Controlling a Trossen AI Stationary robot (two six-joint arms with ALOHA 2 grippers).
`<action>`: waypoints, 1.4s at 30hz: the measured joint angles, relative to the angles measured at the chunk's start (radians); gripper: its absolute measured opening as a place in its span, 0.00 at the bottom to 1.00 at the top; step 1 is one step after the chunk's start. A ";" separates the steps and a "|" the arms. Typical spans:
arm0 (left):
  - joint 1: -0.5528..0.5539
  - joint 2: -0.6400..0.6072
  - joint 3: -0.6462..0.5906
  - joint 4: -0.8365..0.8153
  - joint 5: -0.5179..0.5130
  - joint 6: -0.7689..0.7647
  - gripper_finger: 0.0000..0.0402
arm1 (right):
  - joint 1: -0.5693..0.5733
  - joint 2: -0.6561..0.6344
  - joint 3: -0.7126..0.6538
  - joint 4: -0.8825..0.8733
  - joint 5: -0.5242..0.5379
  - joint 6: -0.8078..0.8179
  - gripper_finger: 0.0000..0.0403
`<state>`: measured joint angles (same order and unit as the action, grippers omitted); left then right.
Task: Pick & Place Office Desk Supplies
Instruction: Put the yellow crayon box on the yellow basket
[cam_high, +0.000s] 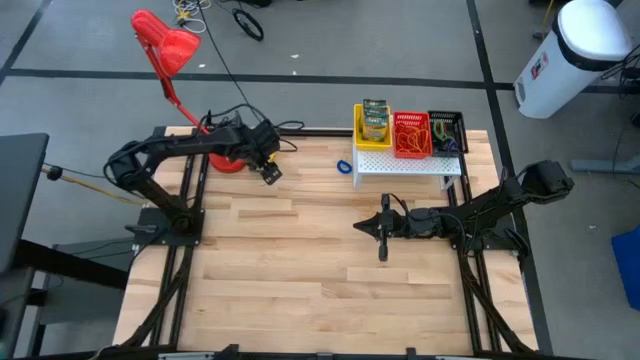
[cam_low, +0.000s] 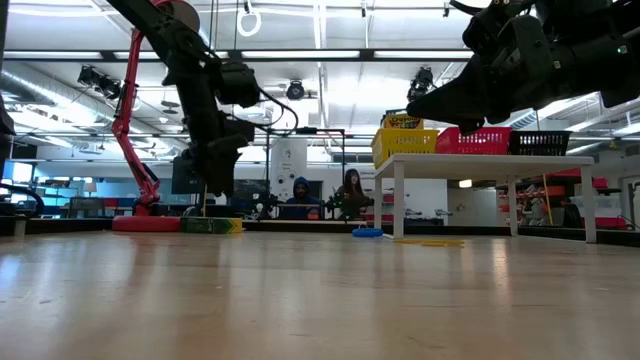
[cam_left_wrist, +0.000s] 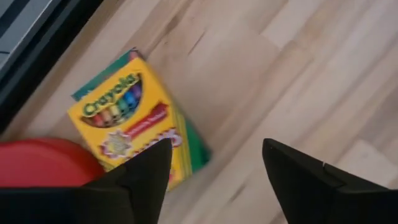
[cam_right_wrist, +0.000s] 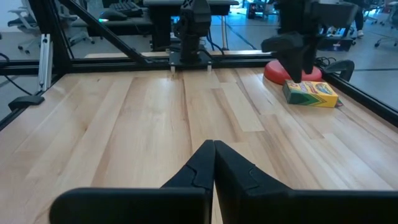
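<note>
A yellow crayon box (cam_left_wrist: 134, 124) lies flat on the table at the far left, beside the red lamp's base (cam_left_wrist: 37, 163); the right wrist view shows the box (cam_right_wrist: 310, 93) too. My left gripper (cam_left_wrist: 214, 168) hangs open just above it, pointing steeply down, touching nothing. On a small white shelf (cam_high: 405, 165) stand a yellow basket (cam_high: 373, 125) holding a crayon box, a red basket (cam_high: 411, 135) and a black basket (cam_high: 446, 130). A blue rubber-band loop (cam_high: 344, 166) lies on the table left of the shelf. My right gripper (cam_high: 381, 240) waits shut near mid-table.
The red desk lamp (cam_high: 165, 45) rises from its base (cam_high: 222, 160) right beside my left gripper (cam_high: 270, 170). The table's dark far rail (cam_left_wrist: 37, 37) runs close behind the box. Bare wood lies between the two arms and toward the near edge.
</note>
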<state>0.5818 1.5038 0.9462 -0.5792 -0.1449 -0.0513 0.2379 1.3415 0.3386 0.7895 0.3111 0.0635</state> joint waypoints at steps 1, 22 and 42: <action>0.011 0.012 0.014 -0.016 0.000 0.013 0.66 | 0.000 0.000 0.000 0.000 0.000 0.000 0.03; 0.270 0.102 0.069 -0.041 -0.112 0.146 0.02 | 0.000 0.000 0.000 -0.001 0.000 -0.001 0.03; 0.183 0.193 0.068 -0.051 -0.112 0.105 0.03 | 0.000 0.000 0.000 -0.002 0.000 -0.001 0.03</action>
<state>0.7651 1.6966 1.0142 -0.6305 -0.2567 0.0534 0.2382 1.3415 0.3386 0.7879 0.3115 0.0624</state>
